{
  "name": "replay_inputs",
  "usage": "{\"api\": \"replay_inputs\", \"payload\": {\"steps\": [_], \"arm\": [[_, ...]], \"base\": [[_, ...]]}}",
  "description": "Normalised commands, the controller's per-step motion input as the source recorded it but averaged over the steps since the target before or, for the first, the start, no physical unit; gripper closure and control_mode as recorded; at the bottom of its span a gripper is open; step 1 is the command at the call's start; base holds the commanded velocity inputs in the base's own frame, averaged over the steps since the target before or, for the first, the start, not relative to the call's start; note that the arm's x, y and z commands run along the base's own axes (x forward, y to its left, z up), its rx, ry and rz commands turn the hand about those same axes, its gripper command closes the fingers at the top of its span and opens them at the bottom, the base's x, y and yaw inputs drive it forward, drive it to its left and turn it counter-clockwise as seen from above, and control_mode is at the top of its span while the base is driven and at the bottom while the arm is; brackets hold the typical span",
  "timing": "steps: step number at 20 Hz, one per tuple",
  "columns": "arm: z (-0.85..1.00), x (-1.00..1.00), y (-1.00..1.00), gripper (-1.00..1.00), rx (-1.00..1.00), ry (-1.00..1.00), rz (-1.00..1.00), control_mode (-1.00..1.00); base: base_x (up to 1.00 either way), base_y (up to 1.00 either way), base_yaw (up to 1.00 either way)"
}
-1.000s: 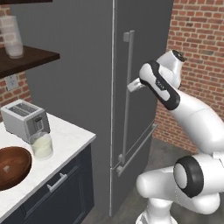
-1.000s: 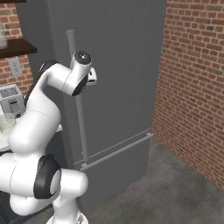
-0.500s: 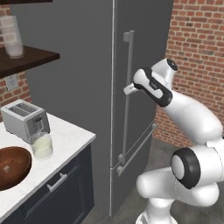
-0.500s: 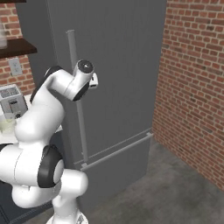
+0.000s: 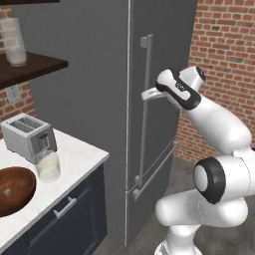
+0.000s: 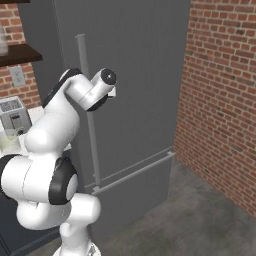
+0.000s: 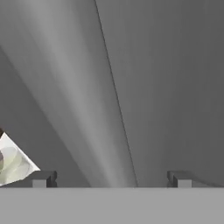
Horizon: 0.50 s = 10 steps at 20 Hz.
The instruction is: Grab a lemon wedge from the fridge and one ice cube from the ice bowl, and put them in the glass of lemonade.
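Note:
The fridge (image 5: 94, 99) is a tall dark grey appliance and its door is shut, so the lemon wedge is hidden. My gripper (image 5: 148, 94) is open at the long light-grey bar handle (image 5: 146, 114), about a third of the way down it. In the hand view the handle (image 7: 83, 109) runs diagonally down between the two spread fingertips (image 7: 43, 178). The glass of lemonade (image 5: 48, 166) stands on the white counter (image 5: 79, 159) at lower left. Beside it is the wooden ice bowl (image 5: 20, 185), with a small pale ice cube (image 5: 7, 191) inside.
A silver toaster (image 5: 27, 136) sits behind the glass. A dark wooden shelf (image 5: 35, 67) above the counter carries tall frosted glasses (image 5: 14, 42). A brick wall (image 6: 220, 100) rises right of the fridge, over grey floor (image 6: 200, 220). Dark cabinets (image 5: 64, 219) sit under the counter.
The gripper has stayed open at the fridge handle, hardly shifting. The arm's elbow and lower links have swung into a new posture. The fridge door has stayed shut.

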Motion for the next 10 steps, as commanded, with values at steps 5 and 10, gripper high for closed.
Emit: {"api": "replay_inputs", "payload": {"steps": [5, 10], "arm": [[0.29, 0.0, 0.0, -1.0, 0.12, -0.13, 0.0, -1.0], [0.34, 0.0, 0.24, -1.0, 0.01, -0.06, 0.0, -1.0]], "base": [[0.0, 0.0, 0.0], [0.0, 0.0, 0.0]]}}
